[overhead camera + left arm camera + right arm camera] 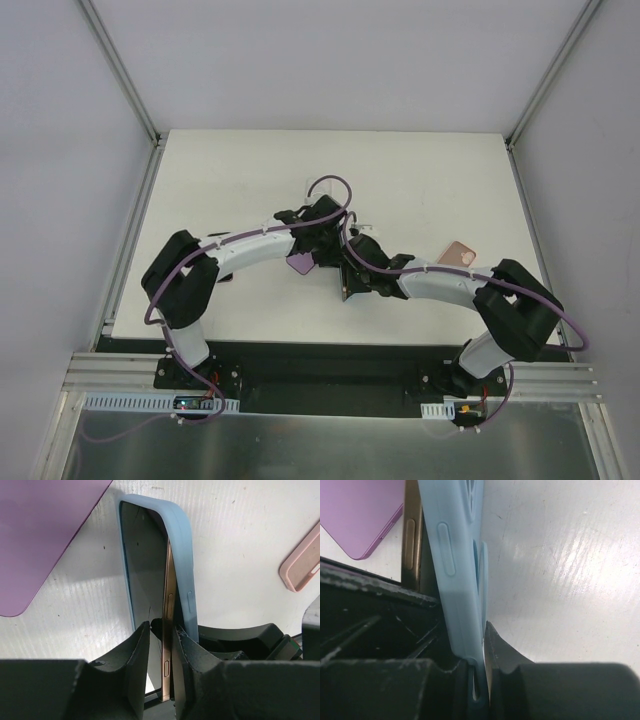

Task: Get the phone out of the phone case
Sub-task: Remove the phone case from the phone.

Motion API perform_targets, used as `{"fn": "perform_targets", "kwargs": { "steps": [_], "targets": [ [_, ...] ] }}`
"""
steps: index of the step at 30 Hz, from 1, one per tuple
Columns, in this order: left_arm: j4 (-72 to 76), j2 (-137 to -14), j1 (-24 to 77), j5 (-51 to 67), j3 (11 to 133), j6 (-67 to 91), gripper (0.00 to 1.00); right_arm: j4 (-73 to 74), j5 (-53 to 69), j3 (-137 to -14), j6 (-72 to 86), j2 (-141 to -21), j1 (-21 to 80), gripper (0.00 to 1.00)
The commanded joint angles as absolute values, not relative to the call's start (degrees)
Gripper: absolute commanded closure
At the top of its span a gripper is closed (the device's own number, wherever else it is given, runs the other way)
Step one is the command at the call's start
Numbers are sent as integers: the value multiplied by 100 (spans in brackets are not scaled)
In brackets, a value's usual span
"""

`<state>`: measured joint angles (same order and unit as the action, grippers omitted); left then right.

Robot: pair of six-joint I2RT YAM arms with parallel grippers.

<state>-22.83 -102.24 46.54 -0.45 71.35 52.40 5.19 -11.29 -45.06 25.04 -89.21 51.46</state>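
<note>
Both hands meet mid-tabletop (420,180): the left hand (162,630) is pinched tight on the phone (145,570), and the right hand (477,652) is clamped on the wall of the blue case (450,555). The phone stands on edge, its end by the left hand peeled clear of the case, the other end seated inside. A purple case (40,540) lies flat to the left, a pink case (302,565) to the right

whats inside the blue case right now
A phone with a gold edge, its dark screen showing, one long side already out of the blue case. The left pincer hides its lower end.
</note>
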Motion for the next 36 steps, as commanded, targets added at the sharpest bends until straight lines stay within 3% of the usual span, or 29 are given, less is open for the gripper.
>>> {"fn": "perform_targets", "kwargs": {
  "steps": [1, 4, 8, 22, 36],
  "targets": [
    [-3305, -10820, 4632, -1731, 6434, 5212, 80, 923, -1045, -4650, 2276, -8701, 5467, 99],
    [-3357, -10679, 4588, -1837, 6153, 5247, 84, 949, -1133, -4562, 2416, -8640, 5440, 99],
    [-3366, -10547, 4535, -1820, 5942, 5230, 100, 958, -1353, -4430, 2654, -8508, 5388, 99],
    [-3375, -10196, 4289, -1819, 5669, 4431, 100, 782, -1275, -3569, 2576, -7401, 4773, 99],
    [-3507, -10063, 4289, -1521, 5809, 3850, 100, 1555, -2099, -4340, 2540, -7681, 5036, 99]
  ]
}}
